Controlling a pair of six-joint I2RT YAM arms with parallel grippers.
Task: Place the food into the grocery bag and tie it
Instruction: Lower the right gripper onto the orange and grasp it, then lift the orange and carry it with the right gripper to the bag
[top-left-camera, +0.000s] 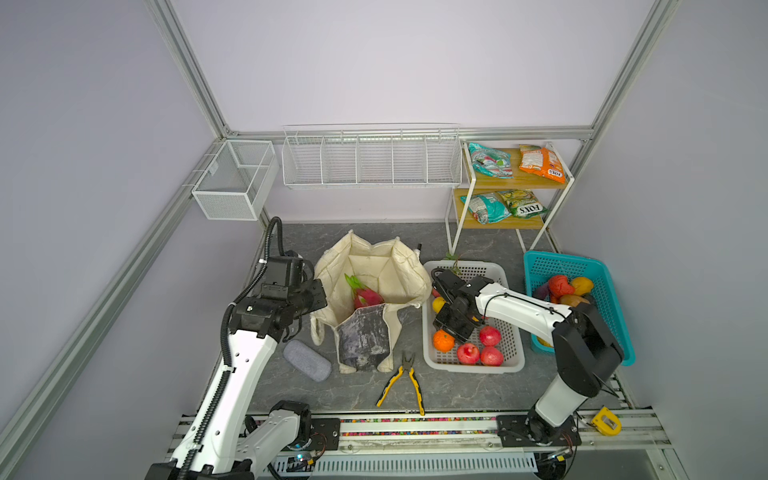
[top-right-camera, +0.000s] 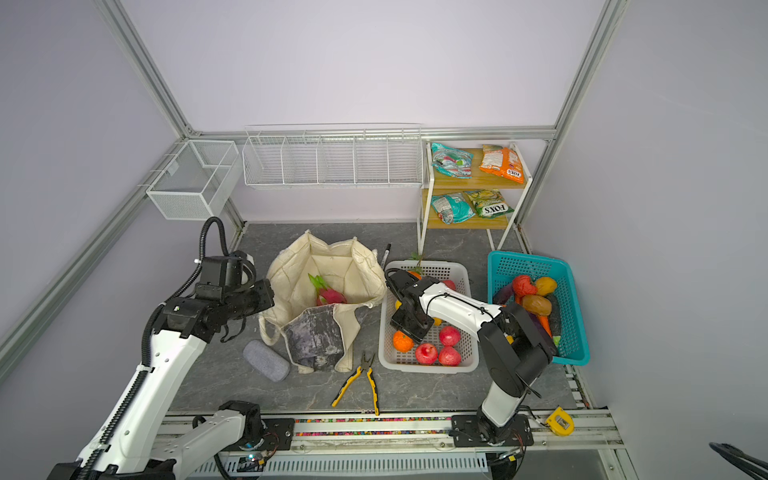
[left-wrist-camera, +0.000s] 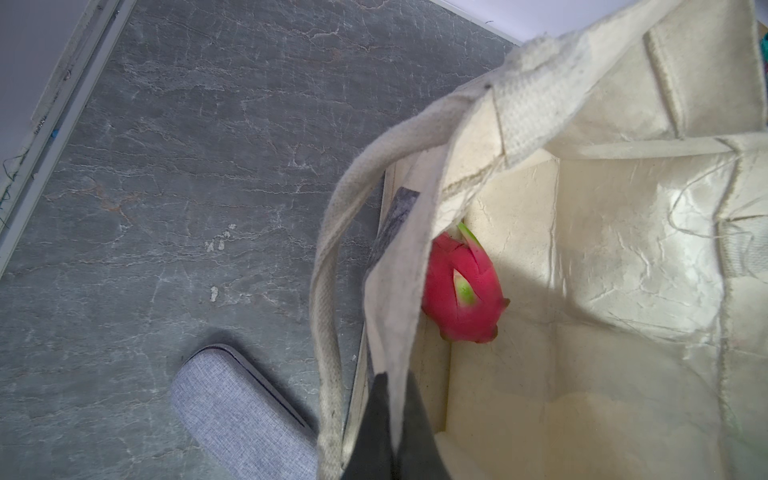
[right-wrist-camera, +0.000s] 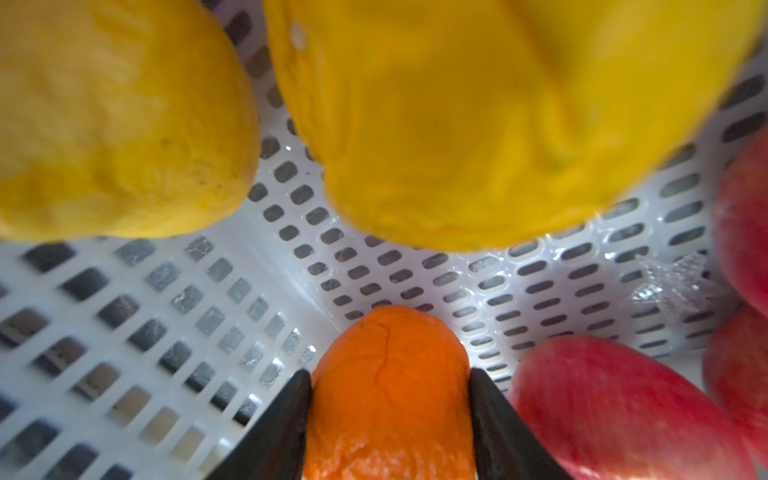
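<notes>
The cream grocery bag stands open in mid table with a pink dragon fruit inside. My left gripper is shut on the bag's left rim, holding it up; the dragon fruit lies just past that rim. In the white basket my right gripper is part open around an orange, fingers on both its sides. In both top views that orange lies at the basket's near left. Yellow fruit lie beyond it, red apples beside it.
A teal basket of vegetables stands at the right. A two-tier shelf at the back right holds several packets. Yellow-handled pliers and a grey case lie in front of the bag. Wire baskets hang on the back wall.
</notes>
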